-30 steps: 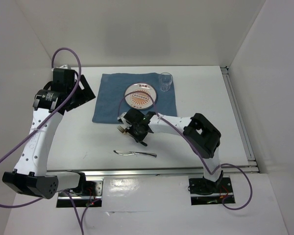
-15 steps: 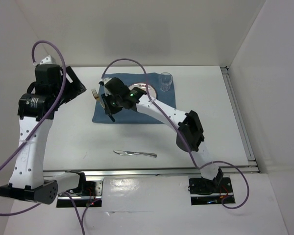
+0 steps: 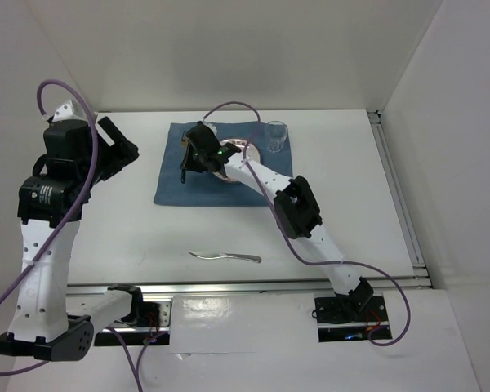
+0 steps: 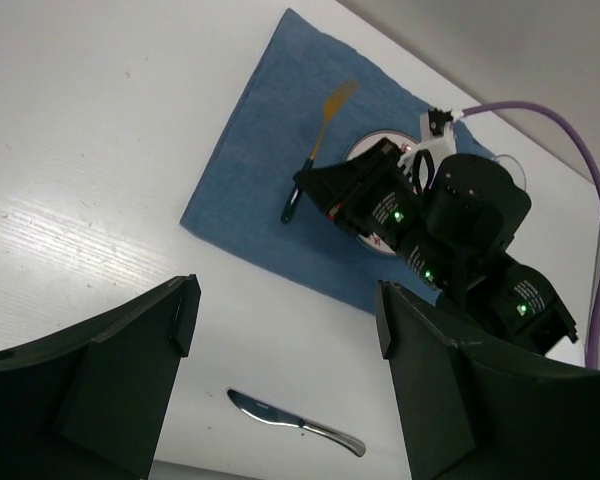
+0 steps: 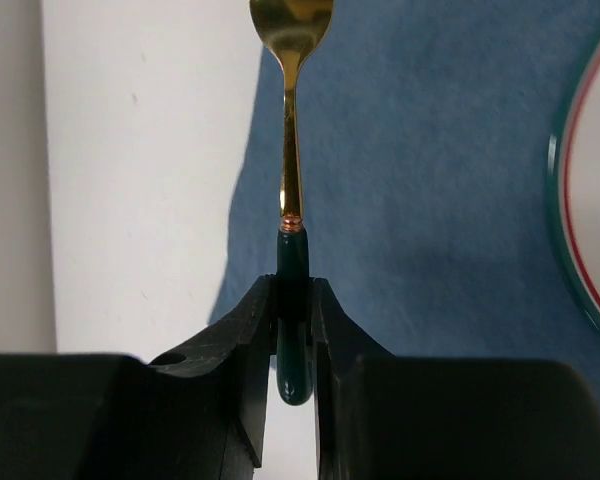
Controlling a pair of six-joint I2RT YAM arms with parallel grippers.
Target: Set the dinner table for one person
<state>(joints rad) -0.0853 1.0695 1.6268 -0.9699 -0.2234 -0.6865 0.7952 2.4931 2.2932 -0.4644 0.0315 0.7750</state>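
Top external view: the dinner table (image 3: 335, 220) is a white top filling the middle of the picture, with a metal rail along its right edge and the arm bases at its near edge. On its far half lies a blue placemat (image 3: 171, 186). The left arm stands raised over the table's left side, and the left gripper (image 4: 285, 305) is spread wide with nothing between its fingers. The right arm reaches across the placemat. The right gripper (image 5: 293, 300) has its jaws narrow, close against both sides of the dark green handle of a gold fork (image 5: 291, 160); whether they press it I cannot tell. The fork points away over the placemat, left of a round plate (image 5: 595, 180). A knife (image 3: 225, 256) lies on bare table near the front. A clear glass (image 3: 276, 135) stands on the placemat's far right corner.
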